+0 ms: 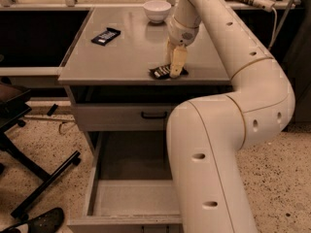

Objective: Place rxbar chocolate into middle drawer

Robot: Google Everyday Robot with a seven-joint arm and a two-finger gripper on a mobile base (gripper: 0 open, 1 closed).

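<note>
The rxbar chocolate (159,72), a small black wrapper bar with white lettering, lies flat near the front edge of the grey cabinet top (126,57). My gripper (176,71) points straight down onto the bar's right part and touches it. The middle drawer (131,198) is pulled out below, a deep grey box with a pale floor, and my arm's big white forearm covers its right side.
A dark bar with a bluish-white label (106,36) lies at the back left of the top. A white bowl (157,9) stands at the back. A shut drawer front with a black handle (154,114) is just under the top. Black chair legs (39,188) stand at left.
</note>
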